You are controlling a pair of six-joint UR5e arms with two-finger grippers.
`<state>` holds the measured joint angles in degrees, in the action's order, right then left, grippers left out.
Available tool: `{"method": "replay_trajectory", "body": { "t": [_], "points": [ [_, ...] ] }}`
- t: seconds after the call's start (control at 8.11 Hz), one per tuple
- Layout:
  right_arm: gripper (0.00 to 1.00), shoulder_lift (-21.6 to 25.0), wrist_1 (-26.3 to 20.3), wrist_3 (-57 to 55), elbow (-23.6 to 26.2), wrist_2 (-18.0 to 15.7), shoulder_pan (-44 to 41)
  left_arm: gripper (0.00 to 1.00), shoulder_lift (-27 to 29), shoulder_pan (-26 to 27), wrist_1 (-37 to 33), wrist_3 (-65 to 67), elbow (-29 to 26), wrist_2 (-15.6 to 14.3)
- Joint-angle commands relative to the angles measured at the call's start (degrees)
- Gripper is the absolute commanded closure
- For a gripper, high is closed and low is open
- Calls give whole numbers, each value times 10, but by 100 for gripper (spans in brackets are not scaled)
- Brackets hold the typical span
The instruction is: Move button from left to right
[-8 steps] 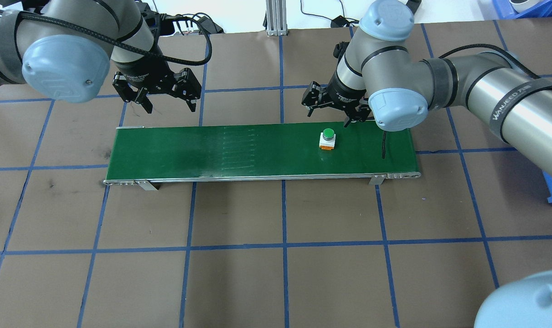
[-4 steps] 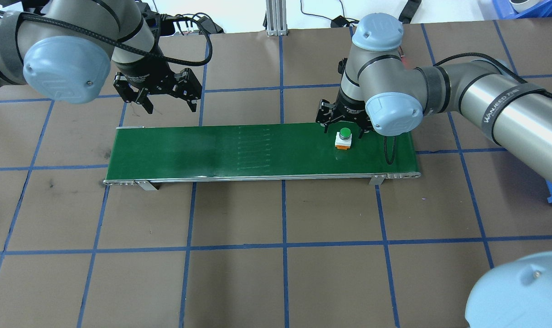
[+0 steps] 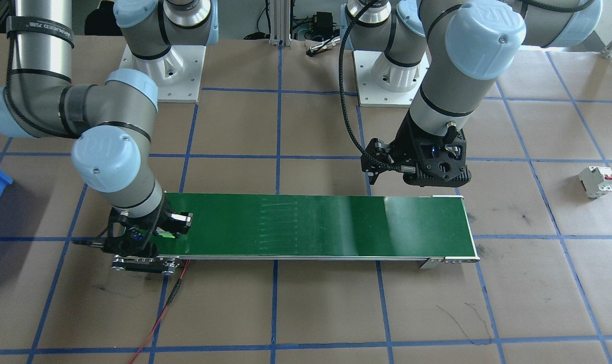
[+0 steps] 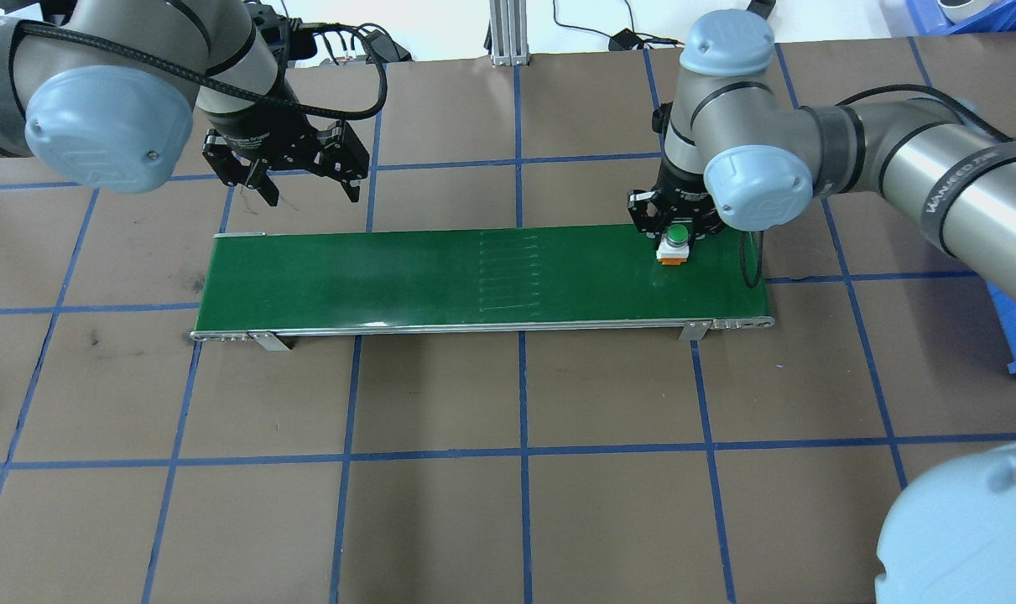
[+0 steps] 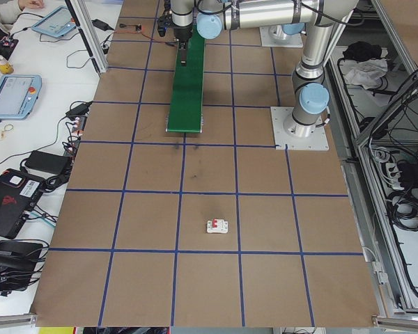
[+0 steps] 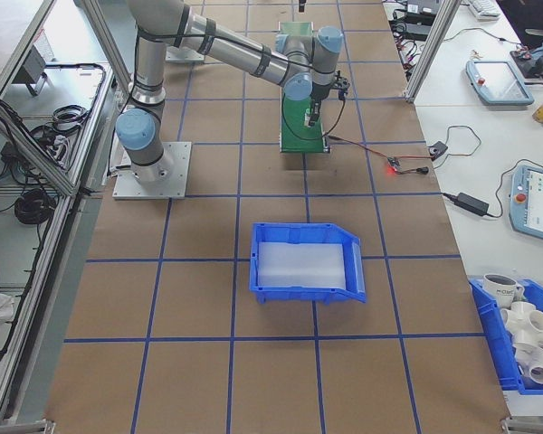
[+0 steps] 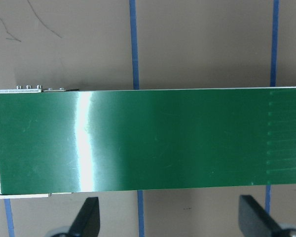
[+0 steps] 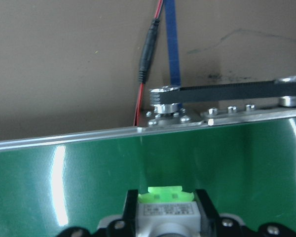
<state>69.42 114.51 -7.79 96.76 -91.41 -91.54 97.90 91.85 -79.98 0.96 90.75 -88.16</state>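
Scanning the overhead view from left to right, the left arm's black 2-finger tool [image 4: 294, 172] hangs over the brown paper-covered tabletop [image 4: 508, 503] just behind the left end of the long green conveyor belt [image 4: 440, 273], its fingers spread apart and holding nothing; its wrist view shows only bare tabletop with blue tape between the 2 fingertips. Far along the belt, near its right end, sits the small push-button switch with a round green cap on a white boxy body [image 4: 674, 243], and the right arm's black 2-finger tool [image 4: 674, 225] stands directly over it, pointing down. In the right wrist view the button's body [image 8: 167, 211] lies centred between the 2 fingers [image 8: 207, 210], which flank it closely; whether they already press on it I cannot tell. By my judgement the right arm is plainly the nearer one, and the coming move turns on this straight-above alignment: button beneath, fingers on either side.
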Motion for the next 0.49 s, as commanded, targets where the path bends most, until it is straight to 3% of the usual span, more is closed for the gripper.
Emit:
{"method": "replay_trajectory", "body": {
  "t": [0.0, 0.37],
  "points": [
    [100, 31, -72, 154, -54, 0, 93, 0, -1, 0, 0, 0, 2, 0],
    [100, 72, -102, 415, -64, -26, 218, 0, -3, 1, 1, 0, 1, 0]
  ]
}}
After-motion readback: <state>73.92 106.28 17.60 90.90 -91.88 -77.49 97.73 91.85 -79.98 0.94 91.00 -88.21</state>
